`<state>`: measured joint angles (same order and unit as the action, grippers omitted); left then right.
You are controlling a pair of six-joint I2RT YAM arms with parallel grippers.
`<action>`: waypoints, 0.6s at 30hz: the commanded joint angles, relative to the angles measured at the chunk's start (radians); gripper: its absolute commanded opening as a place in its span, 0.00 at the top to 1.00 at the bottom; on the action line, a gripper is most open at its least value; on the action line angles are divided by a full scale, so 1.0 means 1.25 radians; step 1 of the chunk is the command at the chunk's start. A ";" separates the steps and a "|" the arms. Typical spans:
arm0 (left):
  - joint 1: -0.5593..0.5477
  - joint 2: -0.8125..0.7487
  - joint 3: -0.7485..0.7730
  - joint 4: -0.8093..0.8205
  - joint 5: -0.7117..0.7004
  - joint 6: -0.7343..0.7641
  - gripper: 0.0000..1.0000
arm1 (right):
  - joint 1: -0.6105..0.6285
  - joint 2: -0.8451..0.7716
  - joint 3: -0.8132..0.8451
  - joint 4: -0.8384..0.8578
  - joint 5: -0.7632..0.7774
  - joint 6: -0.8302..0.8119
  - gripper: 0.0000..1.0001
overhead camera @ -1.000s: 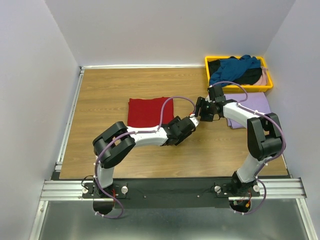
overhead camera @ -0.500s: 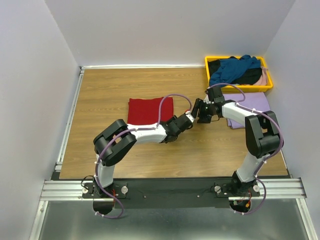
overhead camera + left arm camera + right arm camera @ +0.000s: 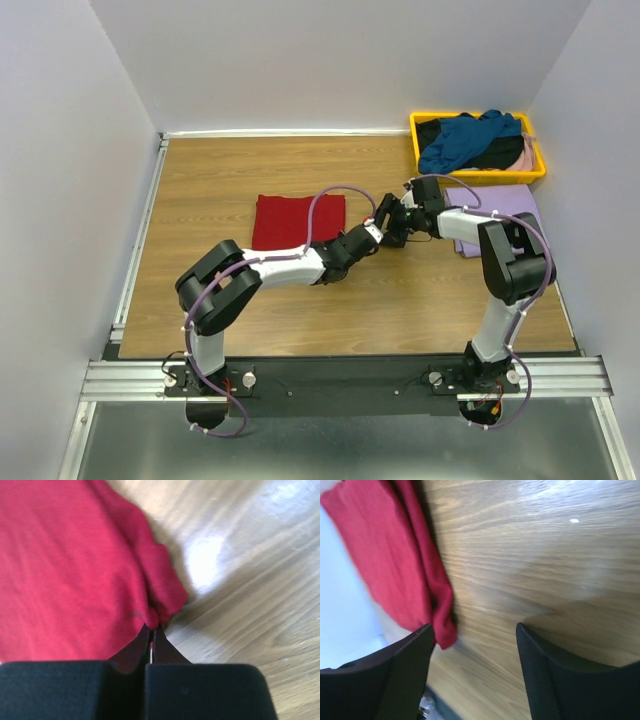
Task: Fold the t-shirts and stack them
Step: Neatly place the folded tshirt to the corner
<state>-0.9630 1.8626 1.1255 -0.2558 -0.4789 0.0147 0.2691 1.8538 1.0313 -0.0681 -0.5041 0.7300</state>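
A folded dark red t-shirt (image 3: pixel 298 220) lies mid-table. In the left wrist view my left gripper (image 3: pixel 151 627) is shut on the near right corner of this red shirt (image 3: pixel 75 570), with cloth bunched at the tips. My right gripper (image 3: pixel 473 627) is open just right of the same corner (image 3: pixel 442 625), low over bare wood, with nothing between its fingers (image 3: pixel 410 665). In the top view it sits at the shirt's right edge (image 3: pixel 388 222). A folded lavender t-shirt (image 3: pixel 505 215) lies at the right.
A yellow tray (image 3: pixel 480 177) at the back right holds a teal shirt (image 3: pixel 470 135), a black shirt (image 3: pixel 500 155) and a bit of pale pink cloth. The two arms meet closely near the table's middle. White walls enclose the table.
My left gripper moved toward the red shirt's corner and shut on it. My right gripper slid left toward the same corner and opened a little wider.
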 commanded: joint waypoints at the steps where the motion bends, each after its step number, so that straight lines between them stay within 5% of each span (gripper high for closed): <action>1: 0.021 -0.068 -0.007 0.032 0.035 -0.008 1.00 | -0.001 0.044 -0.025 0.139 -0.097 0.134 0.25; 8: 0.026 -0.092 -0.008 0.033 0.058 -0.009 1.00 | 0.010 0.110 -0.047 0.365 -0.181 0.297 0.23; 18: 0.026 -0.120 -0.003 0.033 0.068 -0.040 1.00 | 0.093 0.213 0.055 0.321 -0.180 0.306 0.23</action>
<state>-0.9295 1.7649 1.1202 -0.2344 -0.4202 -0.0048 0.3515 2.0651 1.0592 0.3527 -0.7166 1.1019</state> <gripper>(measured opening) 0.010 0.770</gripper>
